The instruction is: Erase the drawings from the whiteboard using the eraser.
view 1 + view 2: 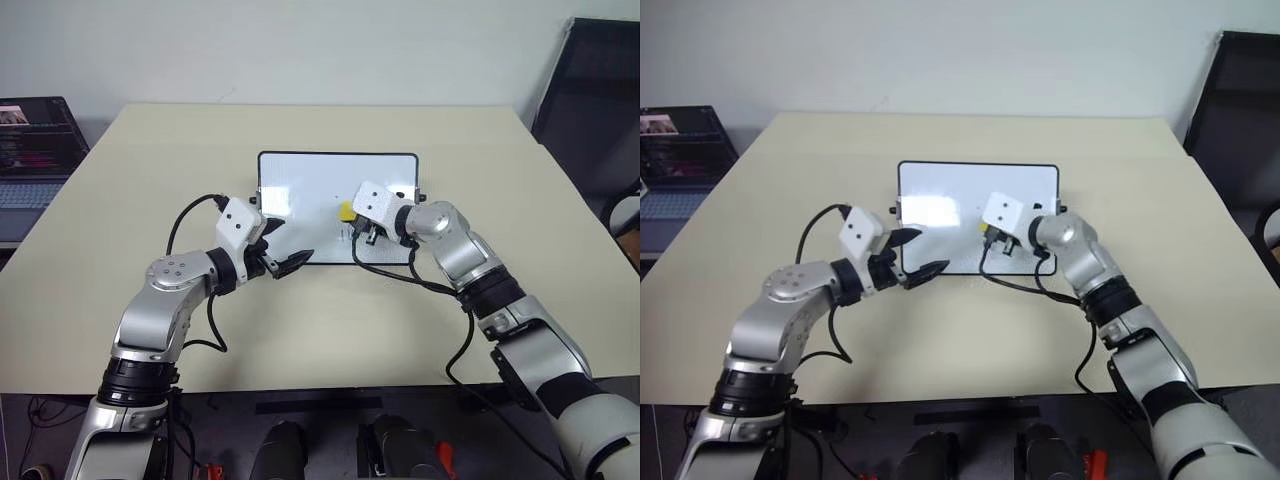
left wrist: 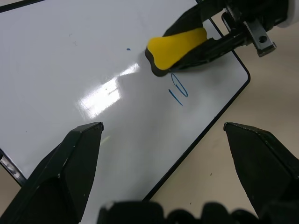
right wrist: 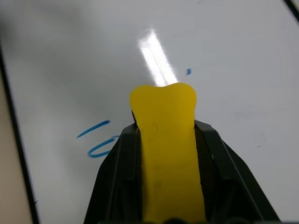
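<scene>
The whiteboard (image 1: 310,180) lies flat in the middle of the table. My right gripper (image 1: 352,222) is shut on the yellow eraser (image 3: 163,126), whose tip rests on the board's right half. Just beside the eraser (image 2: 175,46) remain blue drawings (image 2: 177,91): a short stroke and a loop. A tiny blue dot (image 2: 128,48) lies on its other side. My left gripper (image 1: 288,243) stands open with nothing between its fingers, over the board's near left corner.
An open laptop (image 1: 30,140) sits off the table's left side. A black chair (image 1: 590,100) stands at the far right. Bare beige table (image 1: 150,200) surrounds the board. Black cables loop from both wrists.
</scene>
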### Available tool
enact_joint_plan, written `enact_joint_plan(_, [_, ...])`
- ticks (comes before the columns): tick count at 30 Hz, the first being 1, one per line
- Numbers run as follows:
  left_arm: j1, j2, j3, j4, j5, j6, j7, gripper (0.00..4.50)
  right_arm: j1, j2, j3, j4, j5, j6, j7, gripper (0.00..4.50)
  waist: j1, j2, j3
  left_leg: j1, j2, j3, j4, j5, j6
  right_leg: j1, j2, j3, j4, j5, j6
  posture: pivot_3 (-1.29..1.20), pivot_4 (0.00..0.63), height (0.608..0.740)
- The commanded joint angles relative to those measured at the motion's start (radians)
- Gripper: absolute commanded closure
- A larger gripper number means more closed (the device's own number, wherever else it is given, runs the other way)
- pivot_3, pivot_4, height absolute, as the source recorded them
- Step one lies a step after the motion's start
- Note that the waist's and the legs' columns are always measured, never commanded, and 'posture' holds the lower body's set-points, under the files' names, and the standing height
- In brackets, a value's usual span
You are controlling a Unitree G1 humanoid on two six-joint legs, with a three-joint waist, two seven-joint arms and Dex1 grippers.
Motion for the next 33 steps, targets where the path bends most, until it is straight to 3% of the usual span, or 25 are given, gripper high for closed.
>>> enact_joint_plan(1, [-0.018,0.002,0.005,-0.045,-0.012,0.002,0.002,0.00,-0.058,0.018,-0.042,0.033,-0.009,-0.037,-0.063,3.38,0.000,0.000,0.000,0.000,0.000,0.000,0.000,0.000,0.000,0.000,0.000,0.000,0.000,0.000,0.000,0.00,0.150,0.740])
enact_joint_plan(6, [-0.017,0.002,0.002,-0.052,-0.012,0.006,0.001,0.00,-0.116,0.085,-0.043,0.109,-0.002,-0.053,-0.067,3.38,-0.002,0.000,0.000,0.000,0.000,0.000,-0.002,0.000,0.000,-0.001,0.000,0.000,0.000,0.000,0.000,0.00,0.150,0.740])
enact_joint_plan(12, [-0.014,0.003,0.005,-0.059,-0.012,0.012,0.003,0.00,-0.077,0.060,-0.005,0.112,-0.011,-0.003,0.062,3.38,0.001,0.000,0.000,-0.001,-0.001,0.000,-0.003,0.000,0.000,-0.001,-0.001,-0.001,-0.002,0.000,-0.001,0.00,0.150,0.740])
enact_joint_plan(18, [-0.008,0.004,0.005,-0.071,-0.013,0.018,0.004,0.00,-0.107,0.052,-0.055,0.146,-0.015,-0.017,-0.021,3.38,0.001,0.000,0.000,-0.001,-0.001,-0.001,-0.002,0.000,0.000,0.000,-0.001,-0.001,-0.001,0.000,0.000,0.00,0.150,0.740])
enact_joint_plan(33, [-0.029,0.002,0.002,-0.065,-0.014,0.027,-0.004,0.00,0.099,-0.142,-0.068,-0.109,-0.022,0.071,0.073,3.38,0.019,-0.001,0.000,0.000,-0.001,-0.001,0.000,0.000,0.000,0.001,0.000,-0.001,-0.001,-0.001,0.002,0.00,0.150,0.740])
